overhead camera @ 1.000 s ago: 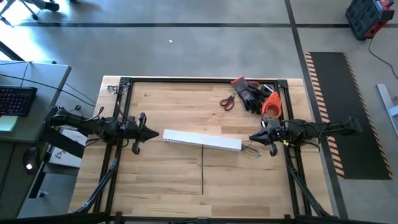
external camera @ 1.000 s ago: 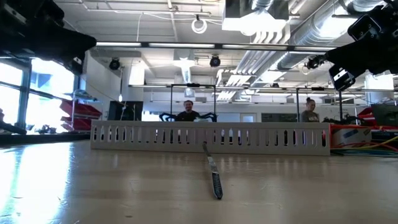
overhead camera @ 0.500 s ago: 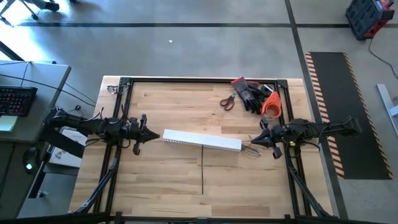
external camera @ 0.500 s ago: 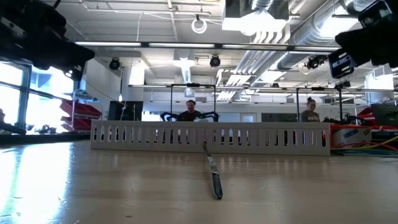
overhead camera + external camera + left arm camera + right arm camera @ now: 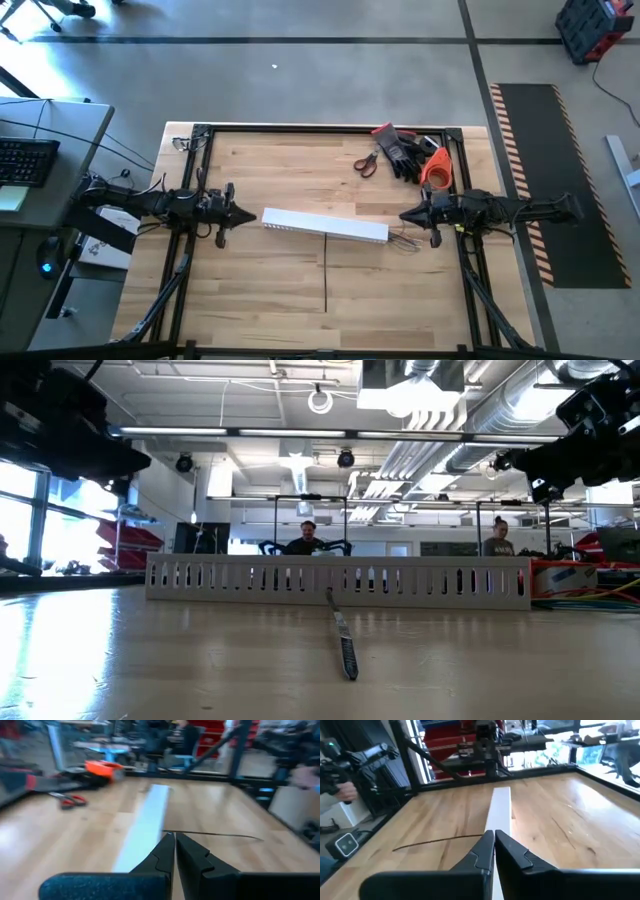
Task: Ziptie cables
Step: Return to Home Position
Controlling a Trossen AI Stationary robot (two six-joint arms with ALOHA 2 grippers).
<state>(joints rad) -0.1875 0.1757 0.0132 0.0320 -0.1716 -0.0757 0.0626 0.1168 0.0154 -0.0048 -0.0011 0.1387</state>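
No word, number or brand can be read in any view; the one sign-like marking is the diagonal hazard striping along the edge of the dark floor mat (image 5: 555, 140), seen from the high view; it carries no lettering.

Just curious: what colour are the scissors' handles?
Red; the scissors show best in the high view.

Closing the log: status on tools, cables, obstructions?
Left tool shut, empty, off left end of white duct. Right tool shut, empty, off its right end. Cables poke out there. Black ziptie sticks out of a slot in duct's side.
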